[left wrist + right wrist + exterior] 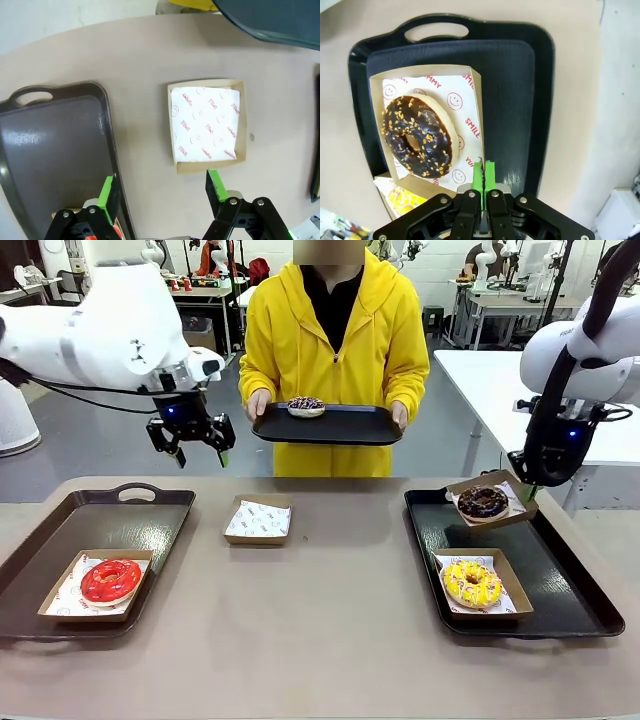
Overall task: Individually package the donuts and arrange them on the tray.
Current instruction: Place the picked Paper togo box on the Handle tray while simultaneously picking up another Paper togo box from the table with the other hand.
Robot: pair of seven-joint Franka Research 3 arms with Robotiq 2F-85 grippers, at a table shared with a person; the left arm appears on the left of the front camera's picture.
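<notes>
a left tray [60, 530] and a right tray [575, 605] lie on the table [330, 650], a lone box [258, 520] between them. near on the left tray, a left box [60, 602] holds the left donut [110, 580]. on the right tray is a near box [514, 590] with the near donut [472, 582], and a far box [512, 508] with the far donut [483, 502] hangs tilted above the far rim, its right corner pinched by the right gripper [530, 492]. beyond, a person [335, 330] holds a third tray [345, 428] bearing the held donut [306, 406] — the left gripper [203, 461] hangs left of it.

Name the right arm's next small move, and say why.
Probably lower the box and let go: the right gripper is shut on its rim, and it hangs tilted, chocolate donut inside, over the right tray's far end beyond the yellow donut.
</notes>
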